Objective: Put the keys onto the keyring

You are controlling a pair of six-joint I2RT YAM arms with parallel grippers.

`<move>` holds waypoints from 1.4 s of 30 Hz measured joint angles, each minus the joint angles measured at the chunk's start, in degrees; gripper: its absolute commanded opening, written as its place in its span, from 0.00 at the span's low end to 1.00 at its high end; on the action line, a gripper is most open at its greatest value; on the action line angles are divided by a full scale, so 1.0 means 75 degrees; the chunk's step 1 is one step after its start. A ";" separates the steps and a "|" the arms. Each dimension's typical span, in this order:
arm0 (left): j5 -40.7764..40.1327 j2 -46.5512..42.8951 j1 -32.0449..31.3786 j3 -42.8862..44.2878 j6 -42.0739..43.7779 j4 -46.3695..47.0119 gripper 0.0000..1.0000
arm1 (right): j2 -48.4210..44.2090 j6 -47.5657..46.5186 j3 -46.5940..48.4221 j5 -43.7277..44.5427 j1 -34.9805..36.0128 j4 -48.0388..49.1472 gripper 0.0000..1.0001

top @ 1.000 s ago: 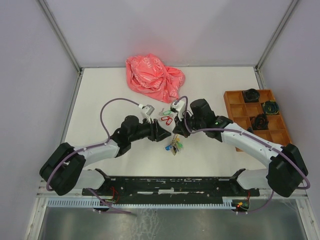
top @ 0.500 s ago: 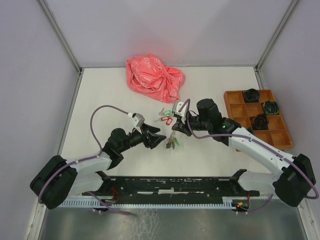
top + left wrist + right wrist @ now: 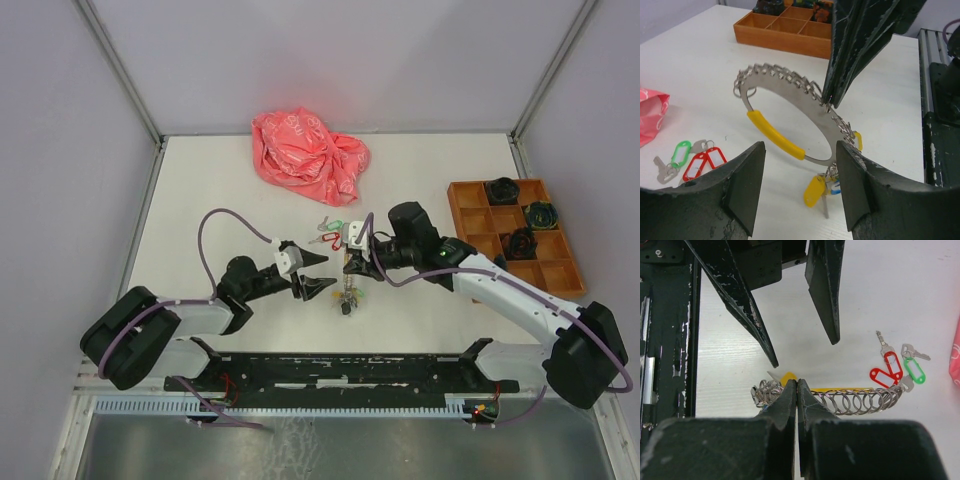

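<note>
The keyring (image 3: pixel 790 120), a large silver ring with a yellow sleeve and many small split rings, stands upright off the table. My right gripper (image 3: pixel 797 386) is shut on its rim, as the top view (image 3: pixel 350 262) also shows. A bunch with yellow and blue tags (image 3: pixel 822 187) hangs from the ring's low side. My left gripper (image 3: pixel 799 150) is open, its fingers close to the ring's near edge without touching it; it also shows in the top view (image 3: pixel 322 285). The loose keys with red and green tags (image 3: pixel 330 232) lie on the table behind the ring, and show in both wrist views (image 3: pixel 692 160) (image 3: pixel 897 367).
A crumpled pink bag (image 3: pixel 308 155) lies at the back of the table. An orange compartment tray (image 3: pixel 510 235) with dark items stands at the right. The black arm base rail (image 3: pixel 340 370) runs along the near edge.
My right gripper has risen slightly with the keyring, and the hanging bunch has swung lower. My left gripper has stayed close to the ring, still open.
</note>
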 measured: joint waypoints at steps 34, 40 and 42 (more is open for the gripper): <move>0.1778 0.0347 -0.0020 0.0498 0.0851 -0.0052 0.35 | 0.0280 -0.0356 0.0044 -0.0991 0.0000 0.0256 0.01; 0.1786 0.0356 -0.0020 0.0501 0.0842 0.0087 0.31 | 0.0420 -0.0268 0.0044 -0.1166 0.0000 0.0373 0.01; 0.1786 0.0356 -0.0020 0.0501 0.0836 0.0163 0.27 | 0.0466 -0.0256 0.0044 -0.1230 0.0000 0.0411 0.01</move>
